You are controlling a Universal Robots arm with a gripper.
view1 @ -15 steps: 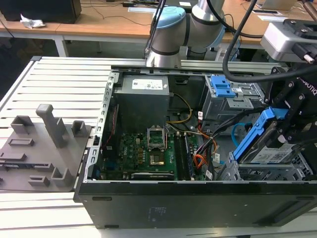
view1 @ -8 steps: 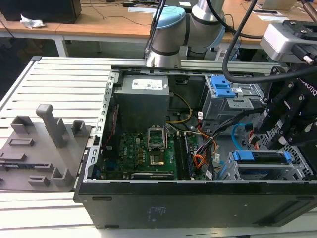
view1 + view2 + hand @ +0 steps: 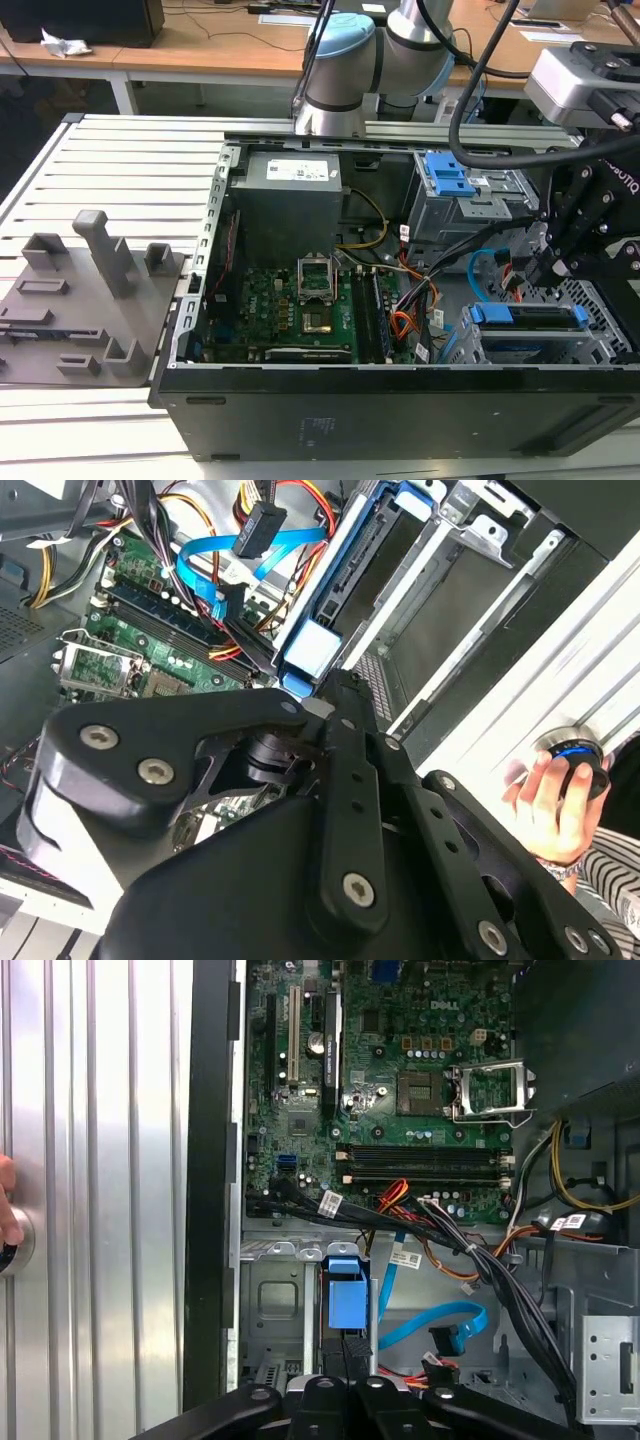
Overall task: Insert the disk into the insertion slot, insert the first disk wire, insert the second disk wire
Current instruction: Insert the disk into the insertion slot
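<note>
An open black computer case (image 3: 400, 410) lies on a slatted metal bench (image 3: 130, 170). Inside, a green motherboard (image 3: 270, 310) with an open processor socket (image 3: 316, 285) adjoins a grey power supply (image 3: 285, 205). A grey moulded fixture (image 3: 90, 290) rests on the bench toward the exterior view's left.

Black end effector (image 3: 330, 705) up front, blue-framed disk (image 3: 312, 645) just beyond, light-blue cable (image 3: 200, 558) over mobo (image 3: 120, 630), hand (image 3: 550, 805) on button (image 3: 580, 755)
</note>
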